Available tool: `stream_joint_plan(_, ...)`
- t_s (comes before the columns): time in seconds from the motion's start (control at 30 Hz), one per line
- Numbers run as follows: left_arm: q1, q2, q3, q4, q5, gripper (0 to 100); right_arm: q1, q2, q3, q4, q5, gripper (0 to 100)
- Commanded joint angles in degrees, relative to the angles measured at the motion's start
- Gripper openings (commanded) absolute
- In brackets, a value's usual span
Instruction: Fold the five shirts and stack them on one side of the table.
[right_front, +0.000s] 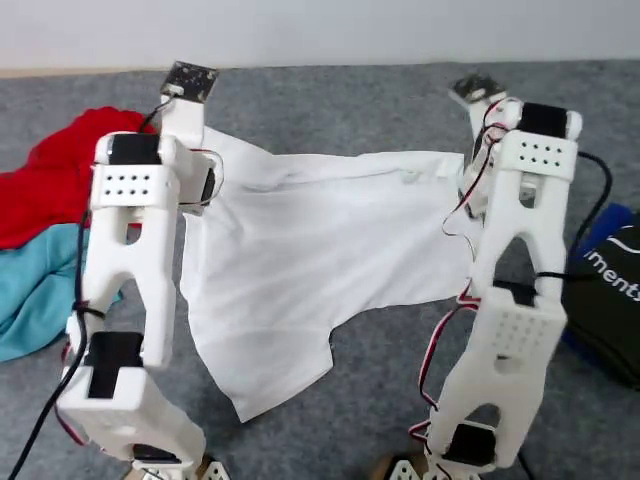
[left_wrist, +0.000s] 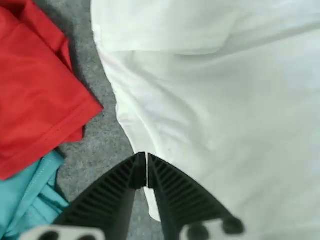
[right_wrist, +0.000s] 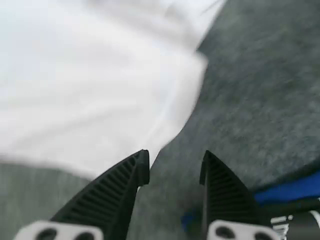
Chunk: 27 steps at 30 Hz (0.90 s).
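Between the arms, the white shirt (right_front: 320, 240) lies lengthwise side to side.

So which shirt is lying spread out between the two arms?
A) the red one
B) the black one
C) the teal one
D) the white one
D: the white shirt lies spread over the middle of the table, while the red shirt and teal shirt sit bunched off to one side.

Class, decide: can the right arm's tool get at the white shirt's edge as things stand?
Probably yes: the right tool, open, hangs at the edge of the white shirt, with nothing between them.
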Motion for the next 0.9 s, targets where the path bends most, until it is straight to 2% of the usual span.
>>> stream_joint_plan(0.0,-1.8,-5.2,-0.2,0.7,0.4,1,2.0,-13.2,15.3,2.3,9.1,17.9)
stream_joint_plan(0.1,-3.2,-4.9,-0.1,0.7,0.4,1,2.2,-18.7,25.2,1.7,15.3,18.0)
stream_joint_plan(0.23,-3.6,-4.0,2.4,0.3,0.4,1,1.6,-21.1,33.2,-3.6,18.5,19.9)
stream_joint_plan(0.3,-3.5,-3.9,3.6,0.2,0.4,1,-0.1,-20.7,35.3,-5.7,18.5,23.7)
stream_joint_plan(0.47,-3.7,-4.4,7.4,-3.9,0.2,1,-4.4,-18.1,38.3,-9.1,18.4,24.2)
stream_joint_plan(0.63,-3.4,-4.4,8.6,-5.5,0.2,1,-4.4,-12.4,38.3,-14.3,18.4,24.2)
stream_joint_plan(0.87,-3.6,-4.0,8.5,-5.5,0.2,1,-4.7,-4.7,38.2,-14.8,15.6,24.2)
